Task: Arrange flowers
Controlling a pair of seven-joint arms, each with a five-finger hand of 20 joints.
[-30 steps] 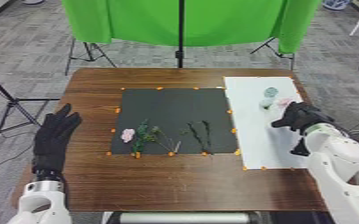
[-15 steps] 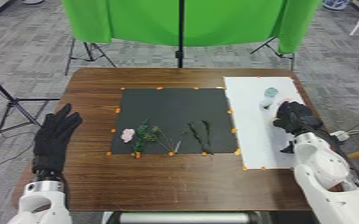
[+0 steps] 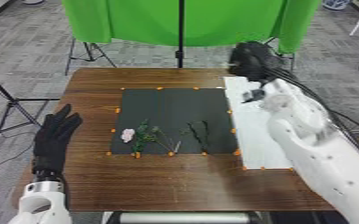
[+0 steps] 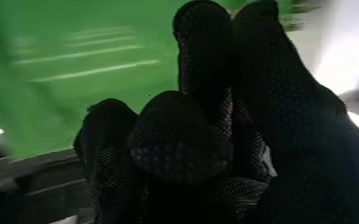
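Observation:
In the head view, my right hand is raised over the far end of the white sheet. The same hand is near in the right wrist view; whether it holds anything is unclear. My left hand lies with straight fingers left of the dark mat. Near that mat's front edge are a pink flower, a leafy green sprig, a finer sprig and thin dark stems. My right hand and forearm cover the spot where the pale vase stood.
Orange tape pieces mark the edges of mat and sheet on the brown table. Behind the table hangs a green cloth on a black stand. My right forearm crosses the table's right side.
My right hand has moved away from the sheet's right side, forward and slightly left, to beyond the far edge. Vase and pink bloom there are now out of sight. The left hand stayed still.

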